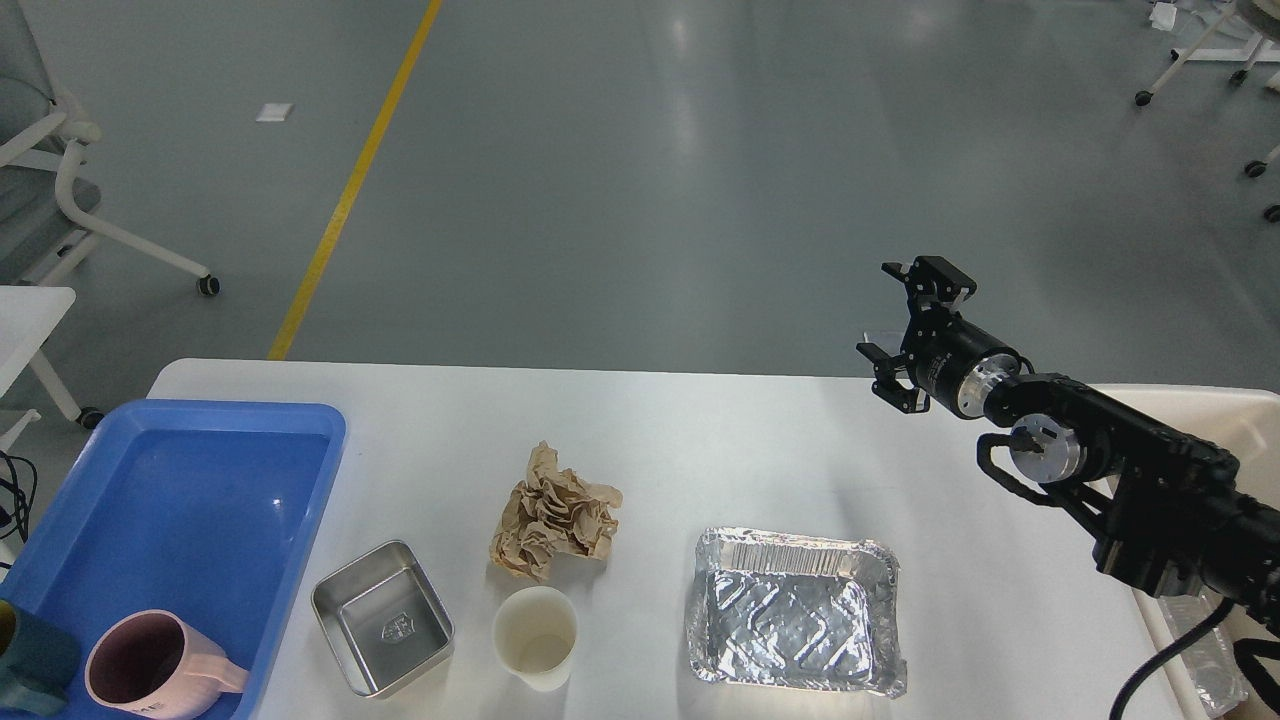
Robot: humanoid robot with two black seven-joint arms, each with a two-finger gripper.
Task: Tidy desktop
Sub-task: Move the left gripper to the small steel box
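The large smooth white rectangular desktop (700,440) with rounded corners fills the lower half of the head view. It is rigid and stays fixed; handling concerns the items on it.

- Crumpled brown paper wad (553,525), centre: judged light and soft; pinch any raised fold.
- White paper cup (535,637), upright, just in front of the wad: judged light and crushable; grip the rim wall gently.
- Square stainless steel dish (383,630), left of the cup: stiff, likely slippery; take one rim edge.
- Rectangular aluminium foil tray (795,610), right of the cup: thin and likely to dent easily; grip the rolled rim.
- Blue plastic tray (300,420) at the left edge holds a pink mug (150,665).

The right gripper (908,335) hovers above the far right edge with fingers apart, holding nothing. The left gripper is not visible.
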